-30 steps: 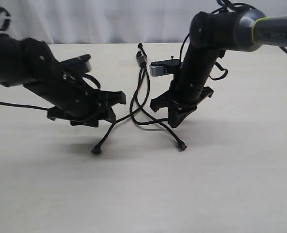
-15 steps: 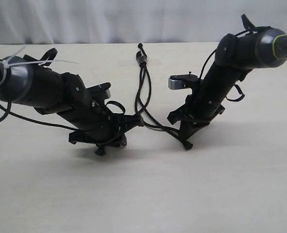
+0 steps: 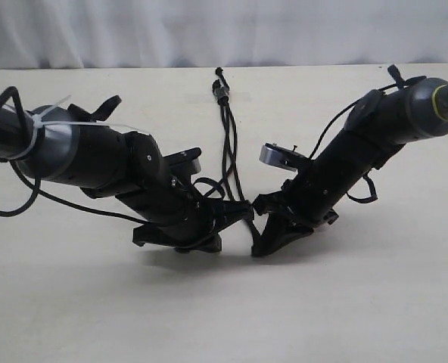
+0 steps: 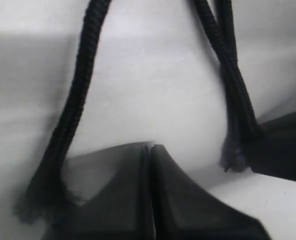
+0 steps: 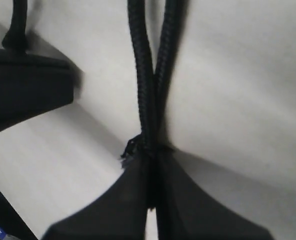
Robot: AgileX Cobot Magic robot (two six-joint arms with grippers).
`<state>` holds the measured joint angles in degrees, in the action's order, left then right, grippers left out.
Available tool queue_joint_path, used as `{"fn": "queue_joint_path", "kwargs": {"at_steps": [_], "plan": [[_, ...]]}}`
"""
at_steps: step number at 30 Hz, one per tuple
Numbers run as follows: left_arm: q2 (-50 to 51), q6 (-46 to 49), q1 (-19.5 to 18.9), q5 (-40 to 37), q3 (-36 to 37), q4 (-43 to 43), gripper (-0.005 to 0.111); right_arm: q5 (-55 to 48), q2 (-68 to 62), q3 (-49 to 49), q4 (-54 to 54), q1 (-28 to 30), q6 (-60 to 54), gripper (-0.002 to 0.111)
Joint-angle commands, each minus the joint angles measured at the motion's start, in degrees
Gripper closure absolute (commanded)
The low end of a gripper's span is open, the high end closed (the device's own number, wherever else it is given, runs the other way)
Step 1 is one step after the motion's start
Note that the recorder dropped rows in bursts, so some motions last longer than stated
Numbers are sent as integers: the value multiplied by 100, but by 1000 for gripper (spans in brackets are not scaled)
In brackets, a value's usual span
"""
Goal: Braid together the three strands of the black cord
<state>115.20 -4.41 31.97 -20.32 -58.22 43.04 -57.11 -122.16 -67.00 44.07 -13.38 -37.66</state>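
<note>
The right gripper pinches a thin matte black woven strand near its frayed tip. At its nine o'clock, the left gripper has its fingers pressed together.

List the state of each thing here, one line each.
Left gripper: jaws shut, no strand seen between them.
Right gripper: jaws shut on two strands.
Two strands: pinched together near their tips.
Third strand: free, frayed tip beside the left jaws.
Cord: knotted end lying on the table, no braid visible.
</note>
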Motion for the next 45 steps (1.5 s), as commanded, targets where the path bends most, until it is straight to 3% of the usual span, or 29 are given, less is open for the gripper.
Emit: {"fn": "queue_joint_path", "kwargs": {"at_steps": [1, 12, 19, 22, 31, 39, 45], "plan": [[84, -36, 46, -17, 20, 155, 107, 135, -38, 145, 151, -9, -308, 104], [84, -36, 46, -159, 20, 578, 107, 175, -38, 145, 216, -9, -346, 103], [-291, 522, 46, -321, -111, 562, 107, 157, 3, 111, 216, 98, -131, 72], [-602, 591, -58, -321, -126, 504, 107, 88, 121, 111, 135, 255, 100, 64], [-1071, 344, -768, -310, -114, -890, 107, 71, 1071, 111, -143, 799, 640, 63], [-189, -9, -793, -272, -114, -989, 107, 162, 1519, 146, -345, 785, 792, 63], [-87, -9, -765, -227, -114, -1137, 107, 175, 1532, 146, -345, 785, 792, 63]]}}
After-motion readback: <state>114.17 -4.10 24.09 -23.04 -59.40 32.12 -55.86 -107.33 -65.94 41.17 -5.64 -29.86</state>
